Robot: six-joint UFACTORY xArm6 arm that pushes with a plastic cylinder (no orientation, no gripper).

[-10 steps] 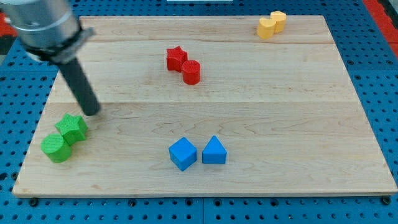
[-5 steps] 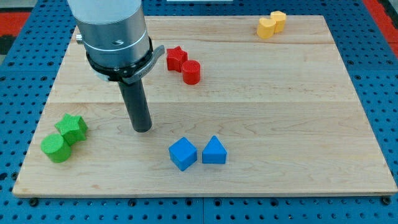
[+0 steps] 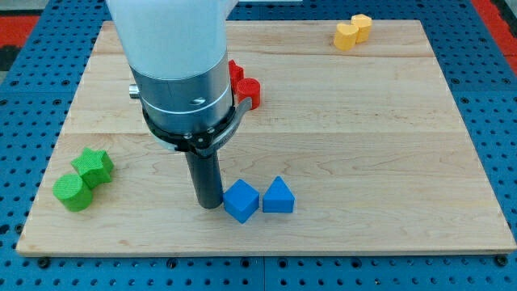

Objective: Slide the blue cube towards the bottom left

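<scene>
Blue cube (image 3: 240, 200) lower centre of frame, on desk (image 3: 363, 162), just left of blue wedge (image 3: 278, 196). My tip (image 3: 209, 204) at its left; no gripper, holds nothing. Cube likely light, rigid, slides easily; push from upper-right face.

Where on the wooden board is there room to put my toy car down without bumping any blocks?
The big bare stretch of board lies between the yellow blocks at the top and the blue triangular block. The bottom right corner is bare too. It is crowded where my tip sits beside the blue cube, and by the green blocks.
</scene>
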